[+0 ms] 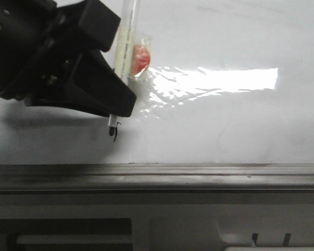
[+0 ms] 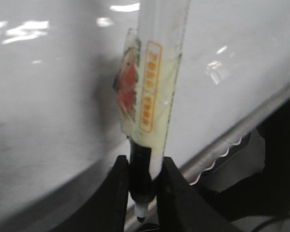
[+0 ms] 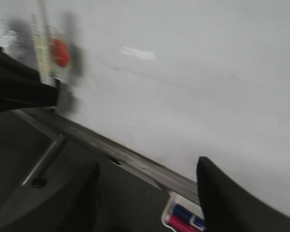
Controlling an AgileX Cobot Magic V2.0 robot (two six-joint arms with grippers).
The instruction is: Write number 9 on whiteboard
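Observation:
My left gripper [image 1: 115, 111] [image 2: 141, 193] is shut on a white marker [image 1: 126, 47] [image 2: 157, 96] with a yellow label and a red sticker. It grips low on the barrel. The black tip [image 1: 114, 133] rests on the glossy whiteboard [image 1: 225, 120] [image 2: 48, 96] close to its near grey rail [image 1: 199, 175]. A tiny black tick stroke [image 1: 118, 124] sits beside the tip; no number 9 shows. My right gripper [image 3: 147, 203] is open and empty, off the board over the grey panel, and is not in the front view.
A bright glare patch [image 1: 235, 78] lies across the board right of the marker. A small tray of blue and pink markers [image 3: 183, 220] sits just outside the rail [image 3: 135, 159] between my right fingers. The left arm [image 3: 19, 87] shows at the right wrist view's edge.

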